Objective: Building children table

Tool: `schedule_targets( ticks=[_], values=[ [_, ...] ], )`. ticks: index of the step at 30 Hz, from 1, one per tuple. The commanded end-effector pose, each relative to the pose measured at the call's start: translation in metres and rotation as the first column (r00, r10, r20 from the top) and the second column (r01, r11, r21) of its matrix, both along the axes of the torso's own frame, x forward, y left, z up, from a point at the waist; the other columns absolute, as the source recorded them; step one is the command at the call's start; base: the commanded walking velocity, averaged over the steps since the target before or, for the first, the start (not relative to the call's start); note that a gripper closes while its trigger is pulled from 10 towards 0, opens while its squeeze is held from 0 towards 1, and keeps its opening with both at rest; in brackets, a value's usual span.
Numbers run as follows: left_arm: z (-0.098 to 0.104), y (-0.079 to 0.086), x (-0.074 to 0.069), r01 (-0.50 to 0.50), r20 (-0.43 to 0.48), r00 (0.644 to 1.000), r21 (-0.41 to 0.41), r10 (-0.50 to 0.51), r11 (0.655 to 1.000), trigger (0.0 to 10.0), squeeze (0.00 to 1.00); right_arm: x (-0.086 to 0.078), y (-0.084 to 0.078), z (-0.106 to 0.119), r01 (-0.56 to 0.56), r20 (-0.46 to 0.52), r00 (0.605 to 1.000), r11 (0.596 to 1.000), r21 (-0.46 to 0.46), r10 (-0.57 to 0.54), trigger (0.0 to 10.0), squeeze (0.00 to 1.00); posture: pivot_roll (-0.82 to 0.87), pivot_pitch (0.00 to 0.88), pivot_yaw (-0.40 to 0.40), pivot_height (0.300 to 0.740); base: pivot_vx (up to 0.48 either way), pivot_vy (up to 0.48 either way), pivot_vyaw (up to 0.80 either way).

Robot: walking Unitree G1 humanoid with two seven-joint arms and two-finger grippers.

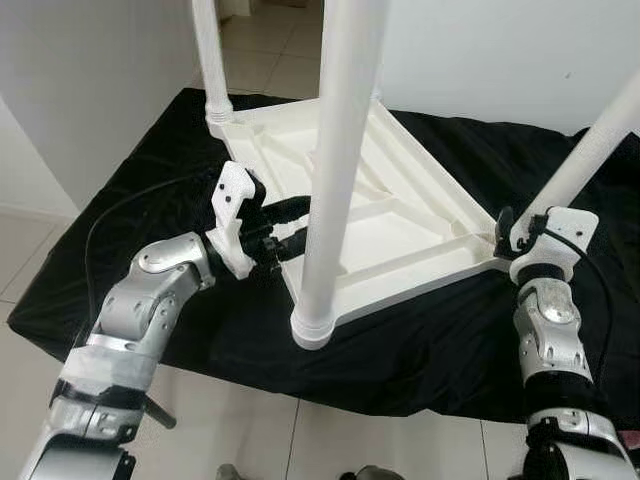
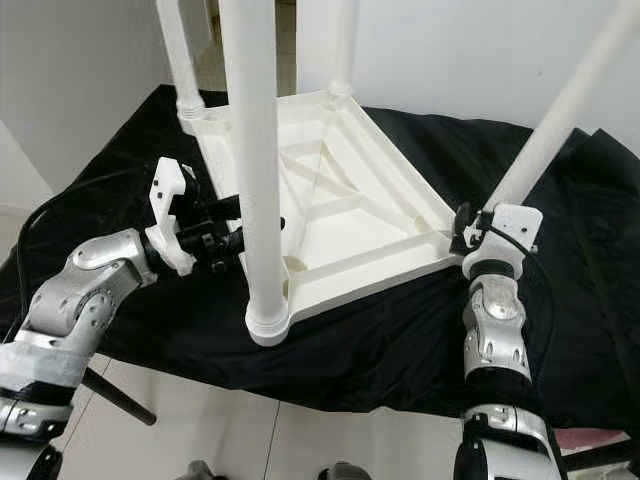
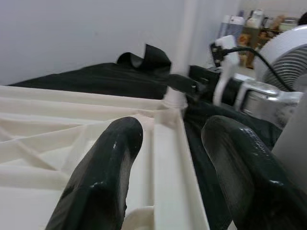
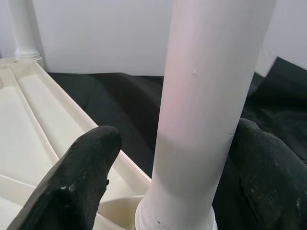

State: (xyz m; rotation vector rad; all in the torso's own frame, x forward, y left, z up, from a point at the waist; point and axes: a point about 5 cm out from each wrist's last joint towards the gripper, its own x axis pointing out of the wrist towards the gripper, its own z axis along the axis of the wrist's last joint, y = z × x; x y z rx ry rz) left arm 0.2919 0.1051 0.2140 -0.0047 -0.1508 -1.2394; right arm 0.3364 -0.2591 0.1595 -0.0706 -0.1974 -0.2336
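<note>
On the bench [image 1: 180, 330], draped in black cloth, the white tabletop [image 1: 400, 215] lies upside down with its ribbed underside facing up. Four legs stand in the corner sockets: the near leg [image 1: 335, 170], the right leg [image 1: 590, 150], the far-left leg [image 1: 208, 60], and a far leg [image 2: 345, 45] at the back corner. The right leg appears upright, as do the other three. The left tool [image 1: 285, 228] reaches in from the left edge of the tabletop, just beside the near leg, its fingers [image 3: 103, 177] spread either side of the raised rim without visibly pinching it. The right tool [image 1: 505, 232] sits at the base of the right leg, its fingers [image 4: 79, 182] set wide on both sides of the tube; whether they press against it cannot be told. By this evidence assembly is near its end: all legs are fitted, and what remains is confirming each socket is tight, and turning the table upright.
</note>
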Motion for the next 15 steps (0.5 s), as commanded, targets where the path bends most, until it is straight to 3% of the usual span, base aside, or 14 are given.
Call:
schedule_targets(
  ticks=[1,11,15],
  values=[
    [0.004,-0.016,-0.020,0.243,0.007,0.970,0.004,-0.243,0.970,10.0,0.00,0.008,0.021,-0.015,-0.126,-0.080,0.989,0.992,0.016,0.127,10.0,0.00,-0.05,0.020,-0.018,0.740,0.000,0.000,0.00],
    [0.008,-0.023,-0.033,0.322,-0.007,0.947,-0.009,-0.322,0.947,10.0,0.00,0.010,0.009,-0.015,-0.088,-0.072,0.993,0.996,0.028,0.090,10.0,0.00,-0.05,0.028,-0.005,0.740,0.000,0.000,0.00],
    [0.007,-0.023,-0.025,0.240,0.013,0.971,0.014,-0.240,0.971,10.0,0.00,0.004,0.001,-0.016,-0.019,-0.040,0.999,0.999,0.033,0.020,10.0,0.00,-0.04,0.031,-0.005,0.740,0.000,0.000,0.00]
  ],
)
